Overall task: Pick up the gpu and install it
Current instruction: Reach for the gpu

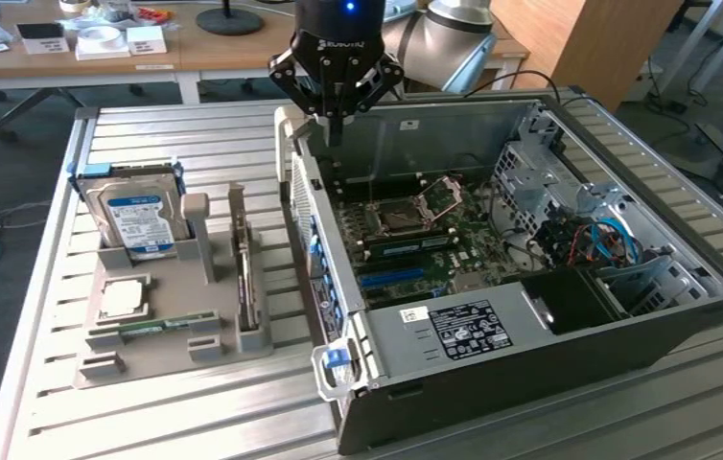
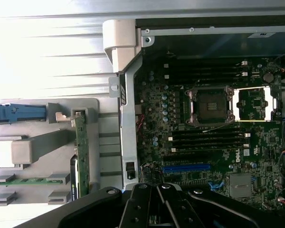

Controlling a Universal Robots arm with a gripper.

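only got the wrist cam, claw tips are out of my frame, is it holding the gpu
Observer: No. The claw is shut with nothing in it, above the case wall nearest the gpu.
Operator: whats that blue thing in the holder
Observer: The caddy of a hard drive, which stands upright showing a blue-white label.
Operator: anything in the case past the board
Observer: A metal box with a black label sits at the case's near end in the exterior view.
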